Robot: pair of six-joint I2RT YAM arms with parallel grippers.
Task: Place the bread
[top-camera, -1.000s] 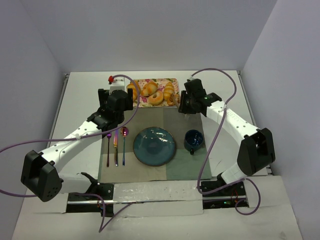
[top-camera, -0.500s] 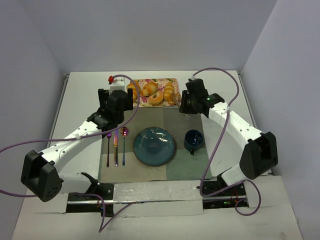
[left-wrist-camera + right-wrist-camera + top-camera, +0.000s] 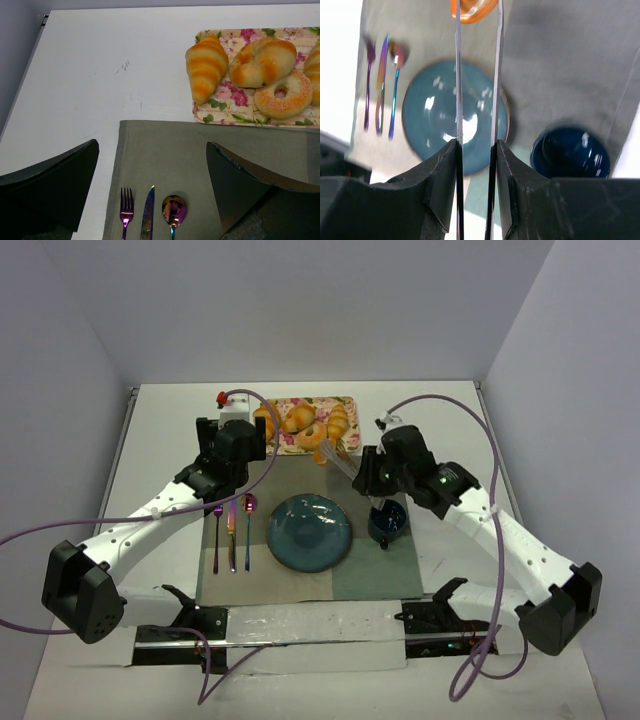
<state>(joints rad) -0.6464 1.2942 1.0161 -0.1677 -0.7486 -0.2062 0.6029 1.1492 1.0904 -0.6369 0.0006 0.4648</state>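
My right gripper is shut on a pair of thin metal tongs. The tongs' tips pinch the bread, a small golden-orange bun, held in the air between the tray and the blue plate. In the right wrist view the tongs' blades run up from my right gripper to the bread at the top edge, with the blue plate below them. My left gripper is open and empty over the grey mat, and in its wrist view the left gripper hangs above the cutlery.
A flowered tray at the back holds ridged rolls and a sugared doughnut. A dark blue cup stands right of the plate. A fork, knife and spoon lie left of the plate on the grey mat.
My right gripper has pulled back from the tray's right end toward the cup and plate, and the tongs with the bun now point out over the mat. The left arm has not moved.
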